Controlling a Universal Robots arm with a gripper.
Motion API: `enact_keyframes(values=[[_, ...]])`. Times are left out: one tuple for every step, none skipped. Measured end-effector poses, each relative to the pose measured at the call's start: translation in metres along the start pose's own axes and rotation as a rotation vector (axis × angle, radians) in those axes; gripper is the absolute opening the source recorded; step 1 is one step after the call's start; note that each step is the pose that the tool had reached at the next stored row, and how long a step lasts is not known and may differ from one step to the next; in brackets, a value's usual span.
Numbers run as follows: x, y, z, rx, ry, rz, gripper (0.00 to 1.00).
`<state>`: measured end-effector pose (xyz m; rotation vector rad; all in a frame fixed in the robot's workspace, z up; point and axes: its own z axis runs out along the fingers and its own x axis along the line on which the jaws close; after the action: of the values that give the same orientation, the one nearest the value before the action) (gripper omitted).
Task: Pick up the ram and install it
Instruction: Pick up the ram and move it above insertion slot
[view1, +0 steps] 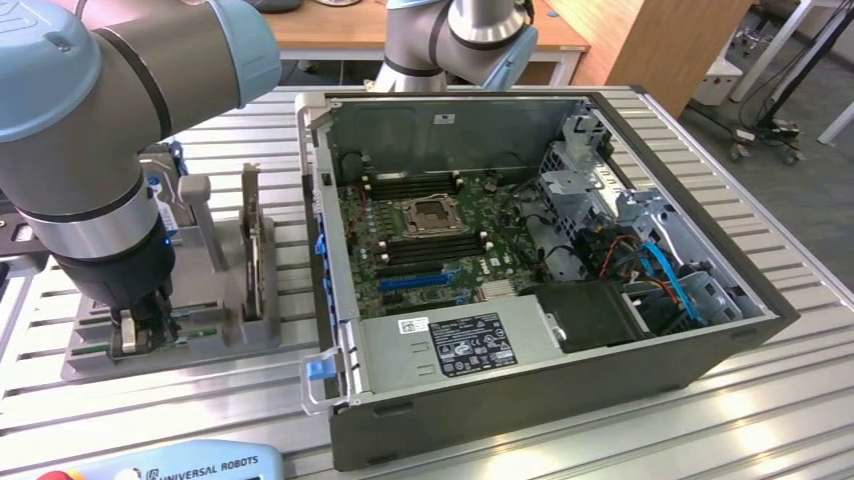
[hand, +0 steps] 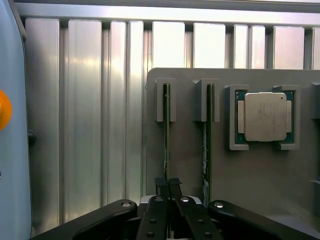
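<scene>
Reference point for this entry is the grey holder (hand: 185, 150) (view1: 214, 348), which lies flat on the slatted aluminium table (hand: 85, 125).

- My gripper (hand: 167, 184) is down over the holder's outermost slot, the one next to the bare table slats.
- My fingers (hand: 161, 184) are drawn together and clamped on the thin top edge of the ram (hand: 166, 125).
- The ram stands on edge in that slot. Its far end sits in the slot's raised grey bracket and its middle is between my fingertips.
- A second stick (hand: 208, 130) stands on edge in the next slot further into the holder. It is parallel to the ram, just beside it and not touching.
- One place further in, a processor (hand: 265, 116) lies flat in a square recess of the holder with its metal lid up.

In the exterior view, my gripper (view1: 140, 330) reaches straight down into the holder. A larger upright card (view1: 251, 240) stands on the holder just beside my wrist.

The computer case (view1: 534, 390) lies open just beside the holder, on the exterior view's right of it. Its motherboard (view1: 400, 250) faces up with the processor socket (view1: 434, 215) open. The labelled power supply (view1: 454, 345) sits in the case corner closest to the holder.

A teach pendant (view1: 174, 465) lies on the table near the holder, at the exterior view's lower edge.
</scene>
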<state>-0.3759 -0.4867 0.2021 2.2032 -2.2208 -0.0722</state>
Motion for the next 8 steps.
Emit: enact_keyframes(values=[[0.0000,0.0000,0.0000,0.0000,0.0000,0.000,0.12],[0.0000,0.0000,0.0000,0.0000,0.0000,0.000,0.12],[0.0000,0.0000,0.0000,0.0000,0.0000,0.000,0.12],[0.0000,0.0000,0.0000,-0.0001,0.0001,0.000,0.12],[0.0001,0.0000,0.0000,-0.0002,0.0003,0.000,0.12],[0.0001,0.0000,0.0001,-0.0002,0.0002,0.000,0.12],[0.0001,0.0000,0.0002,-0.0002,0.0002,0.000,0.12],[0.0001,0.0000,0.0002,-0.0001,0.0002,0.000,0.12]])
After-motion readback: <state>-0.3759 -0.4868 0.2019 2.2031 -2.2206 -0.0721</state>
